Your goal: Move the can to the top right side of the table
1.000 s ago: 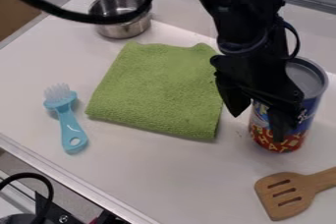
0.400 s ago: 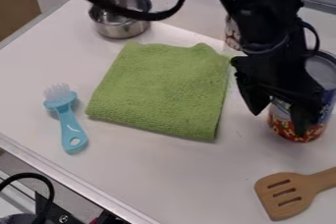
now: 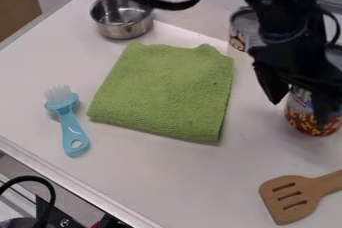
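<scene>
"Handling this can [image 3: 300, 119], what should I expect?"

"Stiff metal walls, I'd judge, and a fair weight if it's full. The printed side could be slippery, but it's hardly fragile."

"Where does it stand?"

"Upright on the table [image 3: 153, 182], at the right of the view, partly behind the gripper [image 3: 298, 114]."

"Has the gripper got hold of it?"

"I'd say so. The jaws are spread well apart, one across the can's front, the other at its left side."

"And where would you grip it?"

"Around the body, about mid-height, squarely from opposite sides. A hold too near the rim could let it tip."

"And the count, working outward?"

"Two cans in all: this one, and a second tin [image 3: 238, 37] behind it, beyond the arm's left side. Then one wooden spatula [image 3: 312, 189] nearer the camera, one folded green cloth [image 3: 163, 89] to the left, one small metal pot [image 3: 120, 28] past the cloth's far corner, and one blue brush [image 3: 71, 128] farthest left."
</scene>
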Tool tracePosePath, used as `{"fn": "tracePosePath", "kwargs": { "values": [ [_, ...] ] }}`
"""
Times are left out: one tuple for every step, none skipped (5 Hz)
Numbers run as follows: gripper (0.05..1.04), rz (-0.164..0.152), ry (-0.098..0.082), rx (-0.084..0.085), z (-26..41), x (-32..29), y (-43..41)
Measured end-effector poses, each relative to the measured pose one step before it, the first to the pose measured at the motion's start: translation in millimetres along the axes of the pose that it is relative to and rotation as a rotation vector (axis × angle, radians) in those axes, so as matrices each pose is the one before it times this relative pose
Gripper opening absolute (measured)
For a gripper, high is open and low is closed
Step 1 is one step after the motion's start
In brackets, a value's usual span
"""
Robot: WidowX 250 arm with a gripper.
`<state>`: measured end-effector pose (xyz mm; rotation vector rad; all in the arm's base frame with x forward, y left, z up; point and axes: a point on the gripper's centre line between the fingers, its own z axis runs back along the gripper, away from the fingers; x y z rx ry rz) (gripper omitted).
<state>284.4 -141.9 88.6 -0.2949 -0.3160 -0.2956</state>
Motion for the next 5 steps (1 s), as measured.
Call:
{"fn": "tracePosePath", "kwargs": {
  "values": [
    [0.997, 0.0180, 0.0069, 0.0078, 4.49, 7.39, 3.19],
    [0.997, 0.0580, 0.0818, 0.0467, 5.59, -8.81, 13.54],
    [0.997, 0.0522, 0.0545, 0.0380, 14.22, -12.64, 13.80],
    [0.997, 0.0609, 0.0803, 0.0316, 12.56, -21.11, 16.83],
    [0.997, 0.0790, -0.0395, -0.0201, 13.57, -13.69, 18.12]
  ]
}}
